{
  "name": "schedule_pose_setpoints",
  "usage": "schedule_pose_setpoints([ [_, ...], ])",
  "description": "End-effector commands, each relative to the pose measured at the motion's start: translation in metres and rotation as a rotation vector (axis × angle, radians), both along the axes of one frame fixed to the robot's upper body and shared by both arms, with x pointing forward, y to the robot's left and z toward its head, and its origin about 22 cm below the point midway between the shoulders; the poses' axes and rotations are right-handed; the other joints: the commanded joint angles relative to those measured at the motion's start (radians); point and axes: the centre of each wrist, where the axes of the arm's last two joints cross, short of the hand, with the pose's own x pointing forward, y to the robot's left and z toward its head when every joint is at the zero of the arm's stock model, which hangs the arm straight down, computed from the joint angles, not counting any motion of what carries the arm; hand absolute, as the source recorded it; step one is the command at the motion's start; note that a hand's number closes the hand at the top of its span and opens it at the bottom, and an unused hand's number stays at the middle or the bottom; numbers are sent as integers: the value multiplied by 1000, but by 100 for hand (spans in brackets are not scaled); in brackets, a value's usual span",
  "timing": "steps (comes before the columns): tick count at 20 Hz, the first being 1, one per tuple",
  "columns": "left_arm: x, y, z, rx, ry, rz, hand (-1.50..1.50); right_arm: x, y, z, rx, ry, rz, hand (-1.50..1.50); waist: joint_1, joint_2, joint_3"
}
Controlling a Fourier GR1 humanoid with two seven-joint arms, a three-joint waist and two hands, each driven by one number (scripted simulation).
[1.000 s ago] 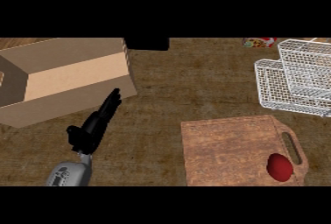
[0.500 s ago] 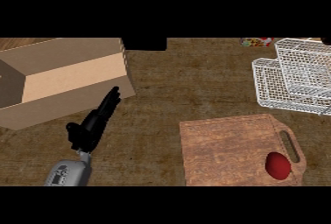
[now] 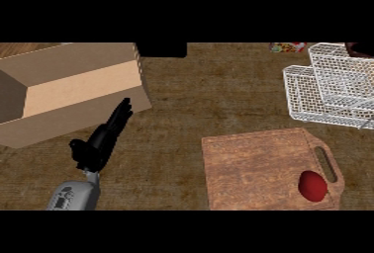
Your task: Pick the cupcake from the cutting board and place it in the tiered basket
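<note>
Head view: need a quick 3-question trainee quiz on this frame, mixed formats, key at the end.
1. True or false: the red cupcake already sits in the tiered basket.
2. Which hand shows? A) left hand B) right hand C) both
3. Fill in: the cupcake lies near the cutting board's ____ slot, at the board's right edge.

Key:
1. False; it is on the cutting board.
2. A; fingers straight, beside the cardboard box.
3. Handle.
</note>
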Motion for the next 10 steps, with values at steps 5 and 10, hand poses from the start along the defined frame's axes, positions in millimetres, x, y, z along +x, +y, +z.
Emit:
schedule_pose_setpoints([
  [5,-6,4,-5,-11,9,-13,0,-4,-10,-5,228,184,-41,-150,2,3,1],
  [10,-3,3,-5,-9,-8,12,0,-17,-33,19,290,0,-205,-150,0,4,1],
])
